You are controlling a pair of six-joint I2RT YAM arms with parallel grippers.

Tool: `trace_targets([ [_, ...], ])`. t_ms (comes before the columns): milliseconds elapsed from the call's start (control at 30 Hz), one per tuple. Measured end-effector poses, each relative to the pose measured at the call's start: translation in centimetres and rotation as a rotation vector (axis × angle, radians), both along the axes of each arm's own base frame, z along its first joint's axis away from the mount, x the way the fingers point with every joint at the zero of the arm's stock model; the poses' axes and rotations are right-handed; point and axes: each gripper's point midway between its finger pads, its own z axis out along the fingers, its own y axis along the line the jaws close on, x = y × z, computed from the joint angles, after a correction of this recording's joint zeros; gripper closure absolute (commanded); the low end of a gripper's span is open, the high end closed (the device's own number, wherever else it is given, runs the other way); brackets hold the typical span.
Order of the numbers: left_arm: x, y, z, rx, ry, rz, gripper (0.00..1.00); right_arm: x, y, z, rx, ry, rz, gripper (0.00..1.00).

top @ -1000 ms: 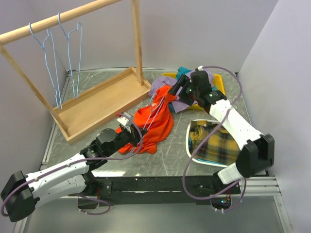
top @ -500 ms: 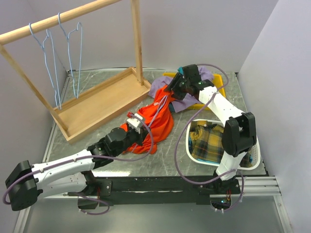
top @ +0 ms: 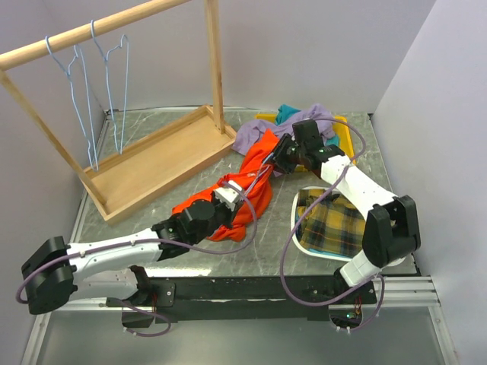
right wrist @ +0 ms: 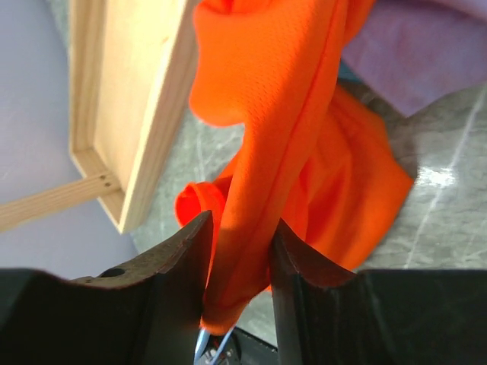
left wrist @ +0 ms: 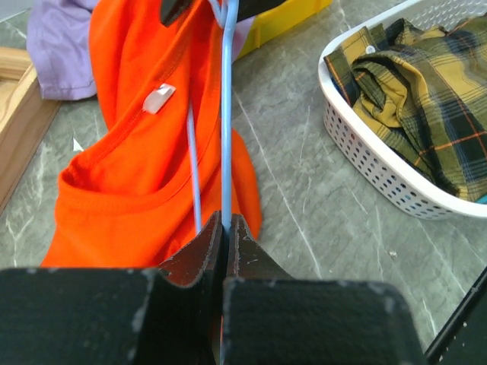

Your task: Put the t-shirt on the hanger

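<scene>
Top: t-shirt (top: 247, 199) strung across worktop (top: 266, 251) from left pincer (top: 233, 192) to right pincer (top: 272, 158). Left wrist: left pincer closed tight on hanger (left wrist: 227, 114) wire, which lies against the t-shirt collar. Right wrist: right pincer closing on a t-shirt fold.

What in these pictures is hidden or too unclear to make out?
Hanger: left wrist view, its upper end runs off the top edge; hook unseen.
T-shirt: right wrist view, bunched folds hide its sleeves and neck.
Yellow bin: top view, mostly covered by the right arm and lavender garment.
</scene>
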Motion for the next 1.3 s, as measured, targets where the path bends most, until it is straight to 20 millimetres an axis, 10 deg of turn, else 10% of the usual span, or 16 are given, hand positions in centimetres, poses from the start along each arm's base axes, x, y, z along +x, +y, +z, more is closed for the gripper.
trace_targets([
  [233,0.4,-1.8,0.2,0.03,-0.026,-0.001,0.99,-0.6,0.4,1.2,0.023,-0.022,0.028,0.8],
  [300,0.4,-2.1,0.1,0.035,-0.028,0.002,0.89,-0.7,0.5,1.2,0.025,-0.023,0.031,1.0],
  [467,0.1,-2.6,0.0,0.034,-0.019,-0.003,0.51,-0.8,0.6,1.2,0.028,-0.021,0.044,1.0],
  [667,-0.6,-2.1,2.2,-0.088,0.035,0.023,0.28,-1.2,0.4,0.4,0.014,-0.012,0.056,1.0],
  [933,-1.3,3.8,6.2,-0.411,0.247,0.255,0.3,-1.6,0.3,1.4,0.015,-0.048,0.074,1.0],
  [1300,5.7,6.7,-2.6,-0.2,0.557,0.582,0.43,-3.1,-1.1,8.0,0.036,-0.237,0.056,1.0],
])
